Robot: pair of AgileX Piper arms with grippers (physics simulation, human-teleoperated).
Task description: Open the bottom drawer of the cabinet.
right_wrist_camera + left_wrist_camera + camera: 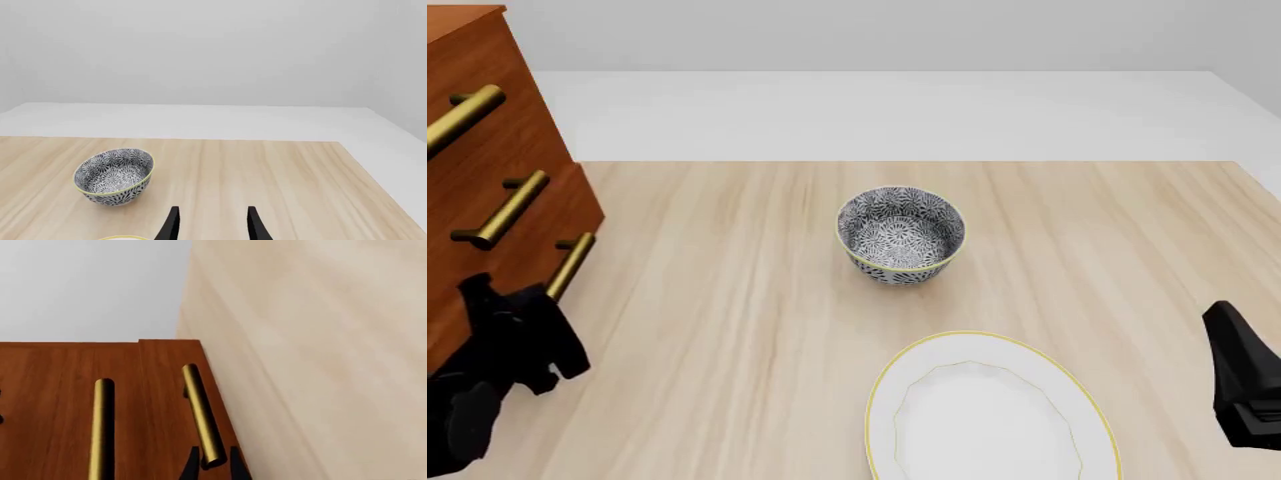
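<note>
The cabinet (481,130) is a reddish-brown chest at the table's far left with three brass bar handles. The bottom drawer (167,390) has its handle (571,262) lowest. In the left wrist view its front stands slightly proud of the drawer above. My left gripper (545,310) is at the near end of that handle (200,410). Its two black fingers (192,465) sit close on either side of the bar. My right gripper (213,225) is open and empty, low at the front right (1241,390).
A patterned black-and-white bowl (901,235) stands mid-table and also shows in the right wrist view (115,175). A white plate with a yellow rim (888,390) lies in front of it. The light wooden table (734,300) ends at a white floor behind.
</note>
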